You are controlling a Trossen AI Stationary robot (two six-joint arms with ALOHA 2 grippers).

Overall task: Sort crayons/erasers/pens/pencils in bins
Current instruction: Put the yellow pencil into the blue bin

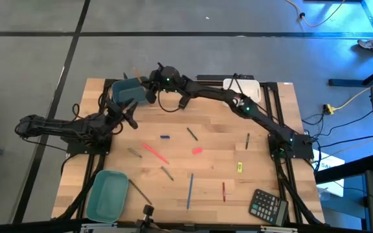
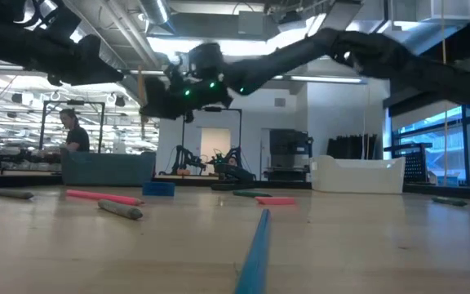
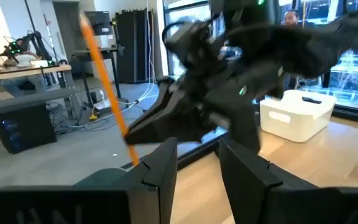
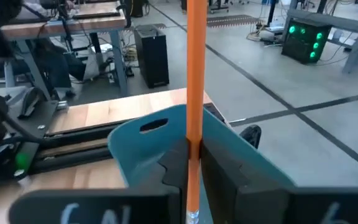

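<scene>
the right gripper pinches the orange pencil upright over the blue-grey bin at the table's far edge, likely needing only release; left gripper nearby, parted.

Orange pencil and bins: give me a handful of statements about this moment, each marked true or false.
1. The right hand is shut on the long orange wood-toned pencil. True.
2. The pencil is held above the squarish blue-grey plastic bin. True.
3. The white rectangular plastic bin sits at the table's near edge beside the black calculator. False: it is at the far edge, and the calculator is at the near right corner.
4. The bright blue pencil is already in the oblong teal plastic bin. False: it lies on the wooden table.
5. The left hand grips the pink-red pencil. False: that pencil lies on the table, apart from it.
</scene>
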